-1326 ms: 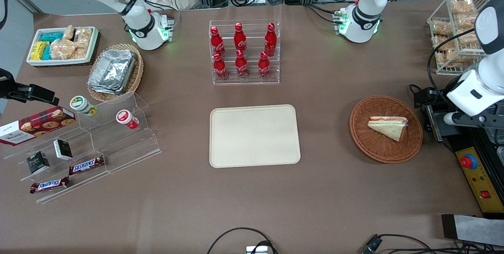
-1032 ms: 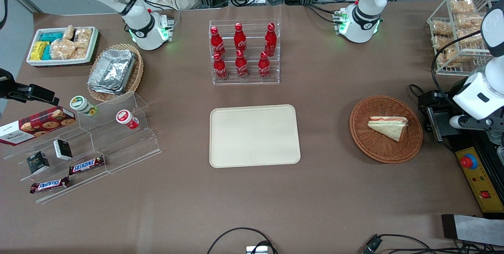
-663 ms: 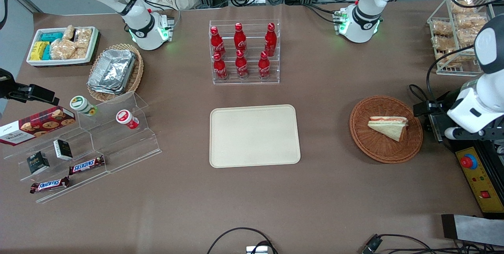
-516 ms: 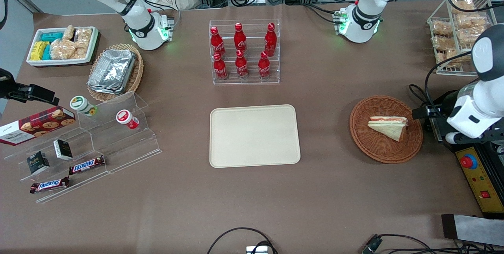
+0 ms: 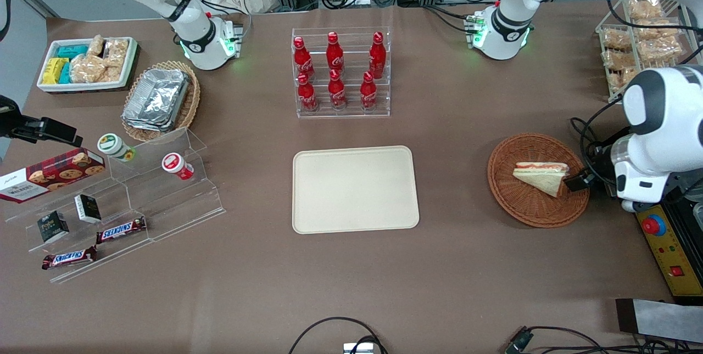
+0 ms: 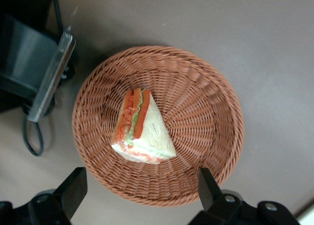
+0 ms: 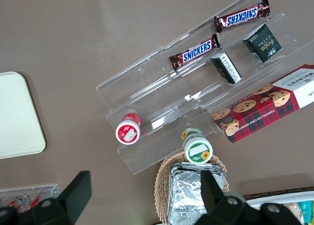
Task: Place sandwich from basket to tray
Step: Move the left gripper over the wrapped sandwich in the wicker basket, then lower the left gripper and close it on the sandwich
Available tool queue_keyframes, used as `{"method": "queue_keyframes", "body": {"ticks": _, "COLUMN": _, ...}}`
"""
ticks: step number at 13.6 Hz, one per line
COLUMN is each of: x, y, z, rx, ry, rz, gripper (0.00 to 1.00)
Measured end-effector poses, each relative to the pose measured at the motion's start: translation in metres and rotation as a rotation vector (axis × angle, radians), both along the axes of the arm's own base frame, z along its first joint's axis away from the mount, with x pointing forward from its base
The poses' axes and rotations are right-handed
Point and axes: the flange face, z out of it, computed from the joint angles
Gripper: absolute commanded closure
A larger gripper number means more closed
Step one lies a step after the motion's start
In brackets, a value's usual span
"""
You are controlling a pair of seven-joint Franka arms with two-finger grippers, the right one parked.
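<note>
The sandwich (image 5: 541,175), a pale bread wedge with red-orange filling, lies in the round reddish-brown wicker basket (image 5: 527,217) toward the working arm's end of the table. The cream tray (image 5: 354,189) lies flat at mid-table with nothing on it. My left gripper (image 5: 581,179) hangs over the basket's rim, beside the sandwich on the working arm's side. In the left wrist view the sandwich (image 6: 142,129) rests in the basket (image 6: 206,112), and the gripper (image 6: 140,193) is open, its black fingers (image 6: 73,190) spread wide above the rim with nothing between them.
A clear rack of red bottles (image 5: 340,74) stands farther from the camera than the tray. A wire basket of snack bags (image 5: 640,41) and a yellow box with a red button (image 5: 662,244) flank the working arm. Acrylic steps with snacks (image 5: 126,206) stand toward the parked arm's end.
The left arm has come down beside the basket, lowering the open gripper with only a small shift sideways. The sandwich has not moved.
</note>
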Motion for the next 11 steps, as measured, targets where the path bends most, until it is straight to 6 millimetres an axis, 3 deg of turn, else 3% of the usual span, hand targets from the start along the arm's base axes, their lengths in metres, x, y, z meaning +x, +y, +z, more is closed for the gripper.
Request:
{"method": "queue_keyframes", "body": {"ticks": 4, "x": -0.025, "y": 0.008, "z": -0.055, "rx": 0.027, "ry": 0.009, "rz": 0.152, "gripper": 0.0}}
{"method": "queue_keyframes", "body": {"ticks": 11, "x": -0.047, "y": 0.023, "z": -0.1, "rx": 0.052, "ry": 0.054, "rz": 0.274, "gripper": 0.0}}
